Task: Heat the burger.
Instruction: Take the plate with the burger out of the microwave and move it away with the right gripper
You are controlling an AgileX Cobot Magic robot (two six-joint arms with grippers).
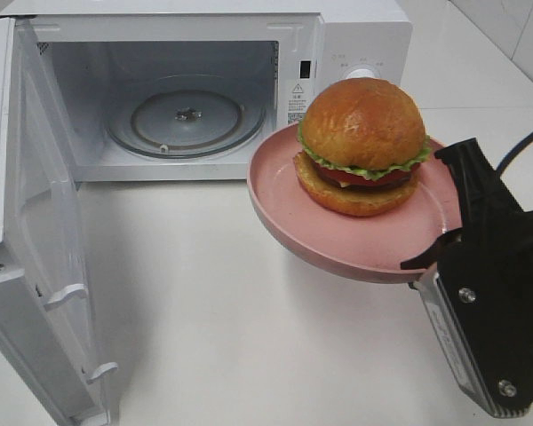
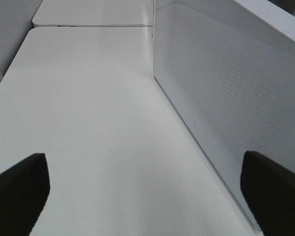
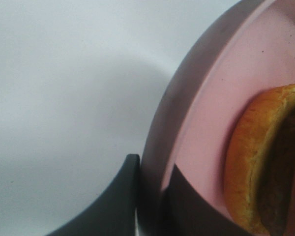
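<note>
**Right gripper holds plate with burger in front of open microwave**

Right gripper (image 1: 433, 251): jaws closed down on the near-right rim of the pink plate (image 1: 284, 191), one finger above the rim and one below. In the right wrist view the gripper (image 3: 150, 194) pinches the plate (image 3: 206, 98) edge between both fingers (image 3: 115, 196), with the burger (image 3: 260, 162) just beyond the grip.

Burger (image 1: 362, 145): sits upright near the middle of the plate, domed bun on top, lettuce frill and red filling showing. Plate is lifted clear of the tabletop (image 1: 231, 311) and tilted slightly. It hangs to the right of the microwave's open cavity and in front of its control panel.

Microwave (image 1: 355, 35): far side of the tabletop, door (image 1: 27, 222) swung fully open to the left. Glass turntable (image 1: 186, 115) visible inside, nothing on it.

Left gripper (image 2: 147, 191): jaws spread wide, nothing between them. It hovers over bare tabletop (image 2: 98, 123), with the perforated microwave door (image 2: 216, 83) just beside one fingertip (image 2: 275, 191).
</note>
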